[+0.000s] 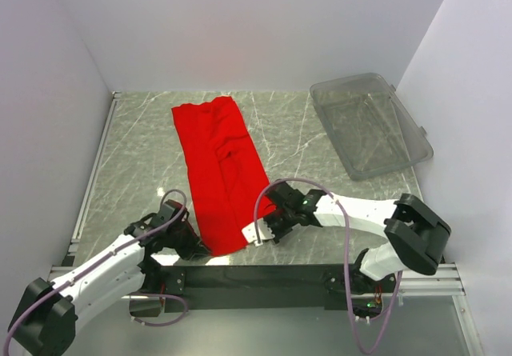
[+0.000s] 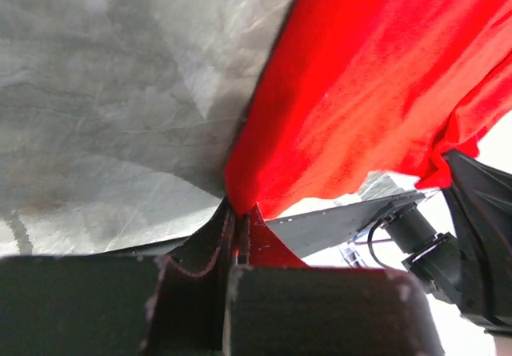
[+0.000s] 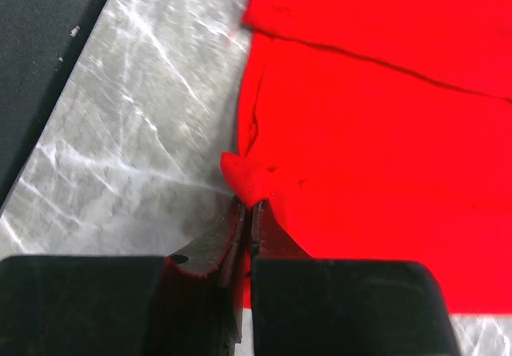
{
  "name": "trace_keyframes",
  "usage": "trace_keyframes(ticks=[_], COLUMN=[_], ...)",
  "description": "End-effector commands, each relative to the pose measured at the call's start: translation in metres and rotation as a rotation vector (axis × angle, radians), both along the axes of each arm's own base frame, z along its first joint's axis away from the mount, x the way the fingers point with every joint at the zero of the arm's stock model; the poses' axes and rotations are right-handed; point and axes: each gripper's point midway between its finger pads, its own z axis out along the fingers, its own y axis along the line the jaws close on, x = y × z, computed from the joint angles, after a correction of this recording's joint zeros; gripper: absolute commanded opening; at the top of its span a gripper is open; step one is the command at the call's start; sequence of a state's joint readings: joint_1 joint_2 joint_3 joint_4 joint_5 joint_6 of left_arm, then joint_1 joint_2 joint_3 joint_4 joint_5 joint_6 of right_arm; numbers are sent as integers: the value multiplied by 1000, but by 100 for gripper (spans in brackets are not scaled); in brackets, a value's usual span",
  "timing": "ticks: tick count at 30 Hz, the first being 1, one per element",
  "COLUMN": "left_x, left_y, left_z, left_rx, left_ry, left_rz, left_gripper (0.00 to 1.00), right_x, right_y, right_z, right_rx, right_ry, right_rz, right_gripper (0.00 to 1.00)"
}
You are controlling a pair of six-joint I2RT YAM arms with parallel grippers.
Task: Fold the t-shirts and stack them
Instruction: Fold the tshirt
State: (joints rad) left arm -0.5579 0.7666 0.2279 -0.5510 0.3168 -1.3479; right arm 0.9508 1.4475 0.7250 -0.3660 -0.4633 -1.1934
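At the near table edge, the L gripper (image 2: pixel 238 220) is seen w/ jaws pressed together on the near-left corner of the red t-shirt (image 1: pixel 218 156). A thin pinch of cloth is caught betw. the tips, and that corner appears raised a little off the table (image 1: pixel 136 164). The R gripper (image 3: pixel 248 210) is likewise clamped, on a small bunched tuck at the near-right edge of the same end. Outward from both grips, the shirt is laid as a long narrow strip running from the near edge toward the far wall, slightly slanted, w/ creases along its middle. No sleeves are seen sticking out, so the lengthwise folds are judged done, approx. Not yet done: the crosswise fold(s). The near end would prob. have to be carried over toward the far end and laid flat, edges matched. Stacking is not begun, as only one shirt is in view and no pile is seen. A clear plastic bin (image 1: pixel 370 124) lies at far right, well apart from the cloth; whether it serves as the stacking spot cannot be told. Progress is judged roughly mid-fold on this shirt.
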Motion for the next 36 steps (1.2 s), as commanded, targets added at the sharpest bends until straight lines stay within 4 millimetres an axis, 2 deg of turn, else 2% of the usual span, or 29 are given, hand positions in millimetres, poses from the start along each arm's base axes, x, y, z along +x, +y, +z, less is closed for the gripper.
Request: trace_keyframes(ticks=[1, 2, 4, 5, 13, 18, 21, 22, 23, 27, 30, 31, 36], left_x=[19, 23, 24, 26, 34, 56, 76, 89, 97, 141, 171, 187, 227], left_y=[-1, -3, -1, -3, -4, -2, 8, 16, 21, 48, 54, 55, 61], left_z=[20, 30, 36, 45, 71, 91, 100, 105, 108, 120, 120, 120, 120], left_rx=[14, -2, 2, -18, -64, -42, -1, 14, 23, 24, 28, 28, 41], left_ry=[-105, -141, -152, -179, -252, -312, -341, -351, -362, -425, -439, -441, -453], left_rz=[-4, -4, 4, 5, 53, 79, 124, 166, 185, 274, 267, 269, 234], left_gripper=[1, 1, 1, 1, 0, 0, 0, 0, 0, 0, 0, 0, 0], right_x=[4, 6, 11, 14, 26, 49, 67, 69, 78, 101, 125, 138, 177], right_y=[6, 6, 4, 5, 6, 20, 24, 23, 28, 38, 49, 54, 71], right_z=[31, 35, 41, 47, 62, 88, 97, 89, 98, 101, 101, 100, 98], right_rx=[94, 104, 124, 136, 150, 180, 173, 141, 153, 141, 137, 133, 136], right_ry=[26, 22, 27, 21, 34, 38, 31, 53, 36, 57, 66, 54, 37], right_rz=[-32, -36, -51, -56, -40, -52, -46, -48, -46, -60, -85, -94, -132], right_gripper=[0, 0, 0, 0, 0, 0, 0, 0, 0, 0, 0, 0, 0])
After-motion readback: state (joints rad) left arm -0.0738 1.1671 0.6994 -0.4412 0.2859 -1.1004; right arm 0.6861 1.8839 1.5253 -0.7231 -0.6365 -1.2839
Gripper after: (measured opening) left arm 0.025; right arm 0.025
